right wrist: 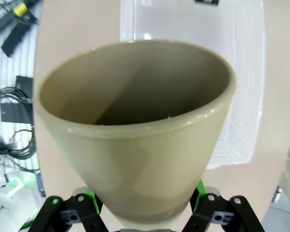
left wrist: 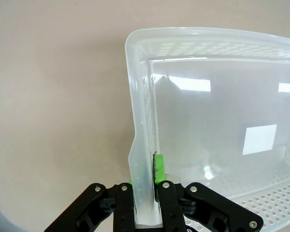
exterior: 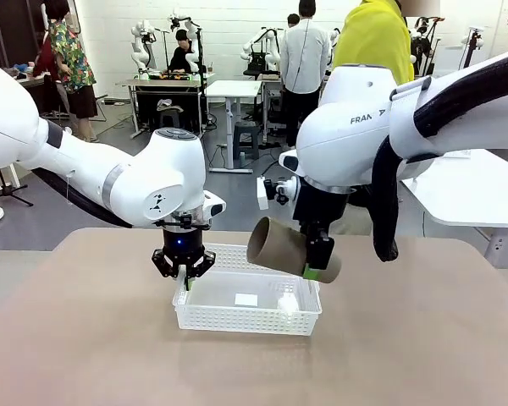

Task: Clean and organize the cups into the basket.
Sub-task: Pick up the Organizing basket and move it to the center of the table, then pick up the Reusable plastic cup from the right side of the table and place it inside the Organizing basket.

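My front camera sits between my two arms on the near side of the table (exterior: 76, 338). It faces the far side and takes in the whole basket (exterior: 245, 320). My left wrist camera looks down, very close, at the basket's left wall. My right wrist camera looks down past a cup (right wrist: 135, 159), very near it, onto the same basket.

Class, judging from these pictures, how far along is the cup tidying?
Done: no cup lies in the basket yet. In hand: left gripper pinches its end wall; right gripper holds a tan cup on its side above it. Left: laying that cup inside.
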### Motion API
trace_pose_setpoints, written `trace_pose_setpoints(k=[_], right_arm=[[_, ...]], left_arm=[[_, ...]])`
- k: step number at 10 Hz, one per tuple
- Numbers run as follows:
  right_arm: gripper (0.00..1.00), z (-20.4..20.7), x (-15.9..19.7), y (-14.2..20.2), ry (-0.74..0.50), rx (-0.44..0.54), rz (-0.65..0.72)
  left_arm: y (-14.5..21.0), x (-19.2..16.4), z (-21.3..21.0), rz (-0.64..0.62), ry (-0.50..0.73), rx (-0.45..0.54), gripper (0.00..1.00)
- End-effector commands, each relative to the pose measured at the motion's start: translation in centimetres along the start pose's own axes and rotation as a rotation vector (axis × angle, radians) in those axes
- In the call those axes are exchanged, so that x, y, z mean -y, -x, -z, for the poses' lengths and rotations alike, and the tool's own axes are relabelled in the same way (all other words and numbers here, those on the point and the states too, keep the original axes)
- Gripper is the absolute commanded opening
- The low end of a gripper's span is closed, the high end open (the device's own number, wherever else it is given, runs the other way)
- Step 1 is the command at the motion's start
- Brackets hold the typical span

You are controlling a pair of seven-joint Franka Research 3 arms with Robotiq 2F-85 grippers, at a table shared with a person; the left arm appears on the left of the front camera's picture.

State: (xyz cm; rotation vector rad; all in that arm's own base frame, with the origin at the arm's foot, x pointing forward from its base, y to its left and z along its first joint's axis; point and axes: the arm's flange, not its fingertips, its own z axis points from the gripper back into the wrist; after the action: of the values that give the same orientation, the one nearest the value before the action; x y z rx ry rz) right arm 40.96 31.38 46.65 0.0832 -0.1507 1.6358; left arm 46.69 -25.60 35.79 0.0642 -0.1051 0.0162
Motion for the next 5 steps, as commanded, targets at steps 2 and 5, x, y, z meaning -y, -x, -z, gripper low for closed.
trace_pose_setpoints(k=[2,5], right_arm=[[0.81,0.45,0.26,0.54,0.005,-0.006,0.005],[0.81,0.13,0.28,0.44,-0.006,0.000,0.007]], left_arm=[[0.01,0.11,-0.04,0.000,0.001,0.001,0.00],[0.01,0.11,-0.04,0.000,0.001,0.001,0.00]])
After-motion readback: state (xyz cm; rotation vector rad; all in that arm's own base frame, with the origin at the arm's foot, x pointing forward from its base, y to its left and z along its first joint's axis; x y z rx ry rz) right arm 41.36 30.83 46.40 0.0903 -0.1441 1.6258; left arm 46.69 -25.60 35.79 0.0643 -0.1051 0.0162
